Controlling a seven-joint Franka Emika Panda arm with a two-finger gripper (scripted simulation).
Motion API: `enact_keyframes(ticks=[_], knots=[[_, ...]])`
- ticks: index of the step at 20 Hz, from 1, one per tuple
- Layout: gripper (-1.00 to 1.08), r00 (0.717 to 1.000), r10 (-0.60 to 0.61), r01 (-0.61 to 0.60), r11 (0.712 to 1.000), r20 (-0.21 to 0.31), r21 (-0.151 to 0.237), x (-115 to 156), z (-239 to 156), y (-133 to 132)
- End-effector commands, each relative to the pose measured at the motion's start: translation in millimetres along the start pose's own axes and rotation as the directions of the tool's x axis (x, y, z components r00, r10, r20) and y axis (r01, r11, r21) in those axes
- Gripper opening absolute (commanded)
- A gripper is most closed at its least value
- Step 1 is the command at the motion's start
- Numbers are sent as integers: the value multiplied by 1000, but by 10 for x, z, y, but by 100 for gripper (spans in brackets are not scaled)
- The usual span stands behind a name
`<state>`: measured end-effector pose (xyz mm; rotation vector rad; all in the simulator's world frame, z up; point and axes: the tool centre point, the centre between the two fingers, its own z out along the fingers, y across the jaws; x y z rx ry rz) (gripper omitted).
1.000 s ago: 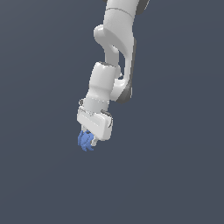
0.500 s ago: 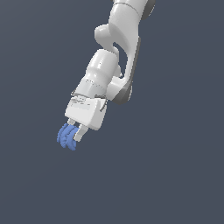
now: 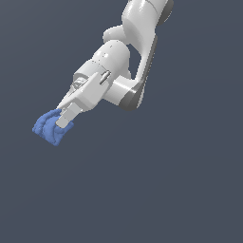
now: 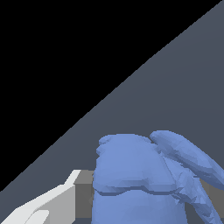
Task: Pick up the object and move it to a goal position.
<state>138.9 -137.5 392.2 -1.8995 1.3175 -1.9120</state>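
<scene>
Seen close from the wrist, the blue object (image 4: 144, 183) fills the closed jaws of the gripper (image 3: 60, 121), hanging at eight o'clock from the tilted arm (image 3: 123, 61). A loose pinch on its lumpy lobes could let it slip; no goal marker or surface is visible

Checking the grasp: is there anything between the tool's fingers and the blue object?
Nothing. In the exterior view the tool is shut directly on the blue object; the wrist view shows a finger touching it.
</scene>
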Motion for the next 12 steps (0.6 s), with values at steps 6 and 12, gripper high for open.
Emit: enact_keyframes(ticks=[6,12], knots=[[-100,993,39,-33,998,-112,54,364,-123,-166],[-100,989,48,-40,997,-137,66,443,-156,-193]])
